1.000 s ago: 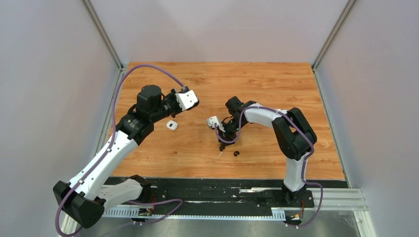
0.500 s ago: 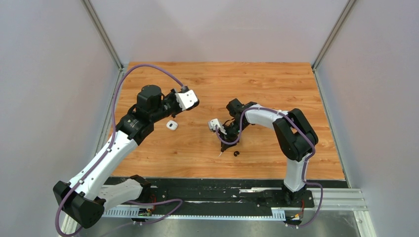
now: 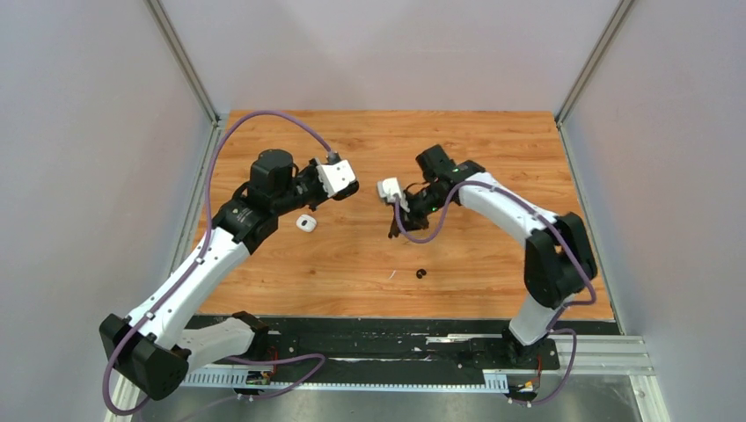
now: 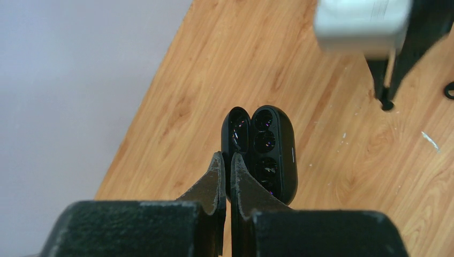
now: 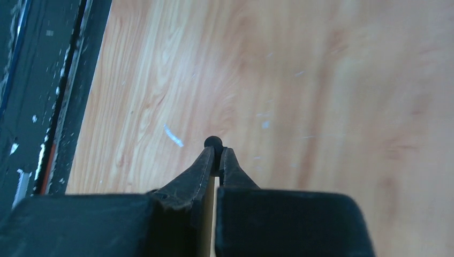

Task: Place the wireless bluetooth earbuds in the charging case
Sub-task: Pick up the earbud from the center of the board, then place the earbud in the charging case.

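Observation:
My left gripper [image 4: 225, 160] is shut on the lid edge of an open black charging case [image 4: 267, 150] and holds it above the table, its sockets showing. Seen from above, that gripper [image 3: 351, 188] is left of centre. My right gripper [image 5: 217, 152] is shut on a small black earbud [image 5: 213, 142] that pokes out past the fingertips. In the top view the right gripper [image 3: 393, 232] hangs above the table, to the right of the left one. A second black earbud [image 3: 420, 273] lies on the wood near the front.
A small white case [image 3: 305, 223] lies on the wooden table [image 3: 493, 149] below the left gripper. Grey walls close in the table on three sides. A black and metal rail [image 3: 396, 347] runs along the near edge, by the arm bases.
The right gripper closed on a black earbud near the front and rose with it, moving back toward the middle. The left arm with the black case barely shifted.

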